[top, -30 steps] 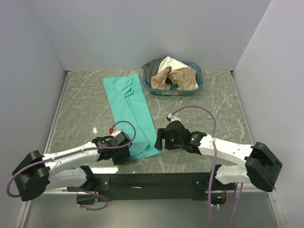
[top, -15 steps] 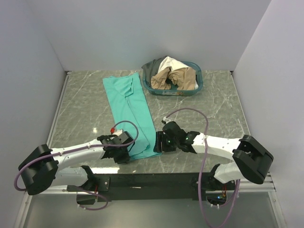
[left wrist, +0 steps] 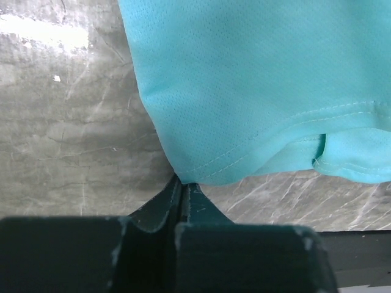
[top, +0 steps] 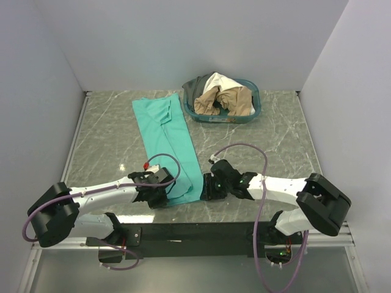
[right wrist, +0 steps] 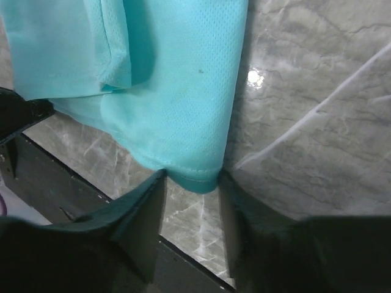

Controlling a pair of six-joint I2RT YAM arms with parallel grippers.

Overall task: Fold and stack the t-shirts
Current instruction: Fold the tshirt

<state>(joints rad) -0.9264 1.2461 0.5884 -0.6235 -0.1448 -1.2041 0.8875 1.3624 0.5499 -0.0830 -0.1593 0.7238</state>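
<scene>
The left gripper's jaws are seen pressed together at the near hem of the teal shirt, the right gripper's jaws are held spread astride its other near corner, and the shirt is laid flat from the near edge toward the far edge, beside the basket in which the other shirts are piled.

Teal-green t-shirt; grey, white-veined marble table; teal-blue basket.

No legible text, label, brand mark, number or sign appears in any view, whether on the teal t-shirt, the basket or the desk.
</scene>
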